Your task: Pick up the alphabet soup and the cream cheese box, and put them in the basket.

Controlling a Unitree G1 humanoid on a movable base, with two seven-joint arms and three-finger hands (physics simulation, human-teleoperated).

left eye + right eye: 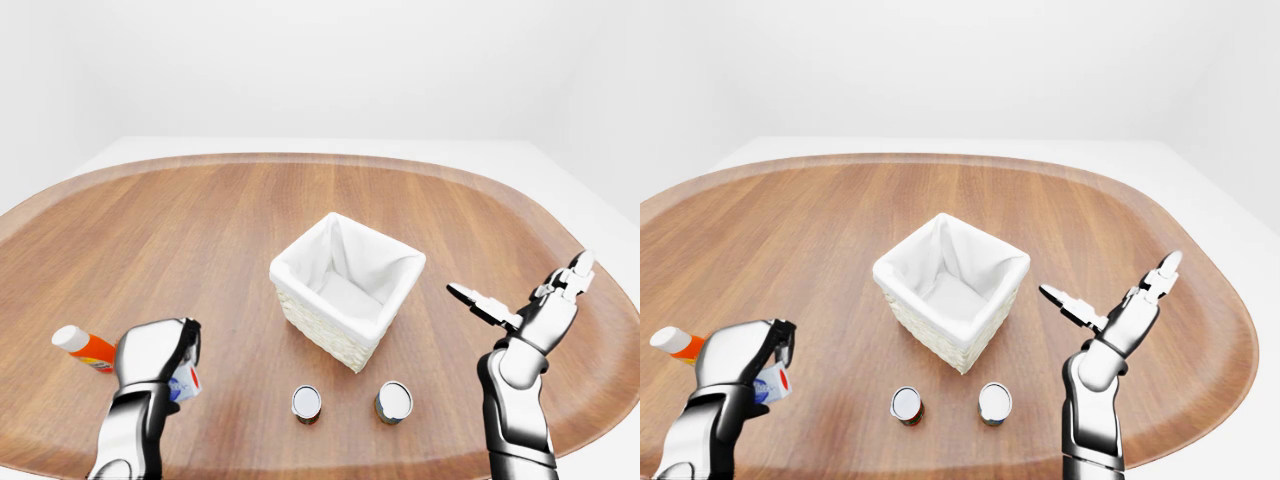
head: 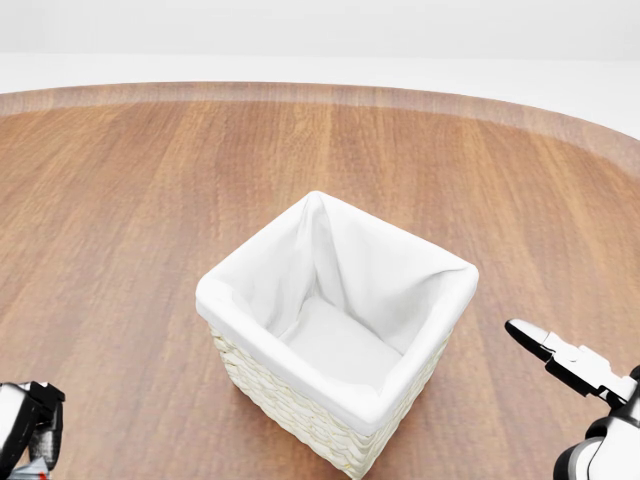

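Note:
The white-lined wicker basket (image 1: 345, 290) stands at the middle of the wooden table. My left hand (image 1: 183, 362), at the lower left, is shut on a small blue, white and red pack (image 1: 185, 384) that looks like the cream cheese box; the fingers hide most of it. Two cans stand below the basket. The left one (image 1: 307, 403) has a reddish side and looks like the alphabet soup. My right hand (image 1: 520, 285) is open and empty, raised to the right of the basket and the cans.
The second can (image 1: 394, 401) has a dark greenish side. An orange bottle with a white cap (image 1: 80, 346) lies left of my left hand. The table's rounded edge (image 1: 600, 400) runs close below the cans and hands.

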